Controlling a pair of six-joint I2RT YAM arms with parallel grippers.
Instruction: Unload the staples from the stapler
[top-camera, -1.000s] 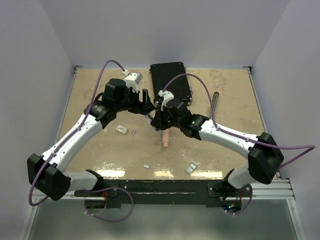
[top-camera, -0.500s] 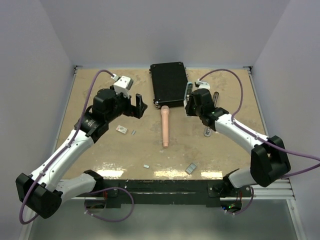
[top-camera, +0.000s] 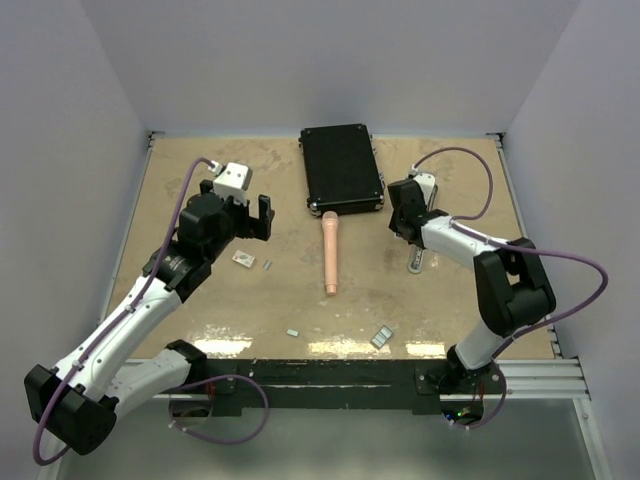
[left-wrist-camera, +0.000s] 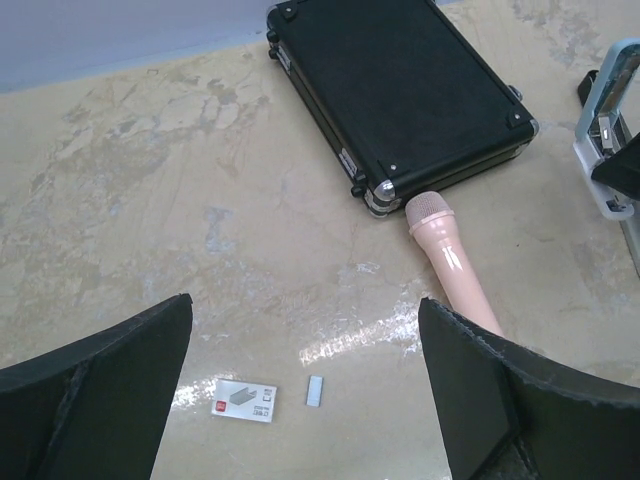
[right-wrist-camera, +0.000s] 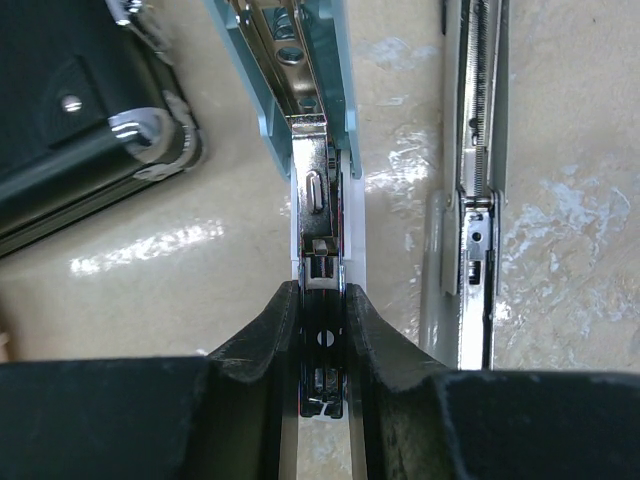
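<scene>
Pale lilac walls (top-camera: 320, 60) are enclosing the glossy beige marbled worktop (top-camera: 200, 290); left tool (left-wrist-camera: 305, 303) is hovering spread, right tool (right-wrist-camera: 320, 290) pinching pale-blue metal stapler (right-wrist-camera: 316, 150).

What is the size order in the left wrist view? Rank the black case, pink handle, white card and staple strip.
Largest to smallest:
1. black case
2. pink handle, partly hidden
3. white card
4. staple strip, which lies beside the card, so that ranking is sure
</scene>
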